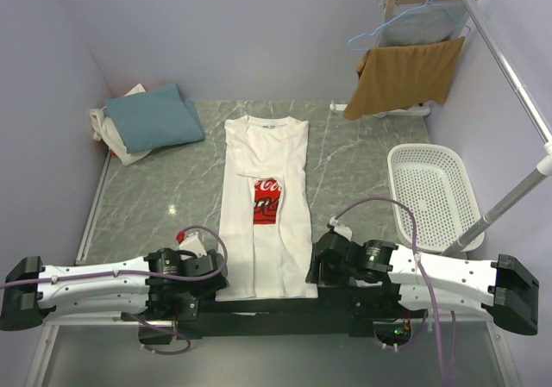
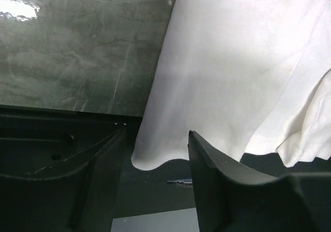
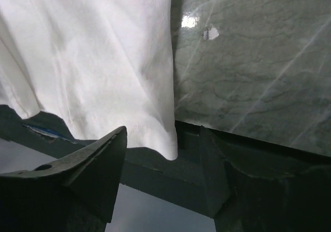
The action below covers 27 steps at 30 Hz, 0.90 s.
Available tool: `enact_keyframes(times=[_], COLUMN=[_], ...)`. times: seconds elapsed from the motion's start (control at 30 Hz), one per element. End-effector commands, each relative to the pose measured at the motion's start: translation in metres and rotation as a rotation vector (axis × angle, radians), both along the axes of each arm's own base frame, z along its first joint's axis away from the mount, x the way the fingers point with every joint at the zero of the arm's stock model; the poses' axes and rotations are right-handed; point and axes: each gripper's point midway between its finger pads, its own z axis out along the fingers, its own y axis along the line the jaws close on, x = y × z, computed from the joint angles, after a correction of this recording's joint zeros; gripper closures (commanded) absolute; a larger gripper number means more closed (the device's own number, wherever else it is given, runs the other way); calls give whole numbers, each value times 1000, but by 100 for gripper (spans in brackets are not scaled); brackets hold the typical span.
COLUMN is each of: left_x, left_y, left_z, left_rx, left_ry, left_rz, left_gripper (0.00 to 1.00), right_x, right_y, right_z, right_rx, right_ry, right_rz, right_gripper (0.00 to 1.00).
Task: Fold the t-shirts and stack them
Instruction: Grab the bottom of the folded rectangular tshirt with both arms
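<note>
The white t-shirt point(image 1: 266, 171) with the red print point(image 1: 267, 202) lies flat mid-table point(image 1: 362, 163), sides folded in, collar at 12 o'clock, hem at 6. The left gripper point(image 2: 155, 139) has its fingers apart around the hem's 7 o'clock corner. The right gripper point(image 3: 163, 134) is spread likewise at the 5 o'clock corner. At 10 o'clock a folded teal shirt point(image 1: 153, 115) rests on an off-white one point(image 1: 116, 141). A white basket point(image 1: 431, 148) sits at 3 o'clock.

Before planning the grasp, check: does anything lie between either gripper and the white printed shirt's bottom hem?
Nothing visible does. The left gripper and the right gripper are open, each at a hem corner of the white printed shirt.
</note>
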Motion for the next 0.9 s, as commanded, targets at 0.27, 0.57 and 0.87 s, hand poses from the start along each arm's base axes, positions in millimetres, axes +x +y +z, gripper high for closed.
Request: enact_keyframes(times=[0.27, 0.57, 0.87], left_x=[-10, 3, 39], left_y=[-5, -16, -26], left_z=[-15, 5, 78], left_rx=[6, 4, -29], left_ry=[45, -28, -221], left_rz=[-27, -69, -8], left_gripper=[55, 99, 99], right_x=[-21, -4, 33], right_y=[23, 40, 40], right_z=[-19, 10, 74], right_rx=[26, 79, 121], right_ry=[100, -8, -214], right_rz=[96, 130, 79], right_gripper=[51, 100, 100])
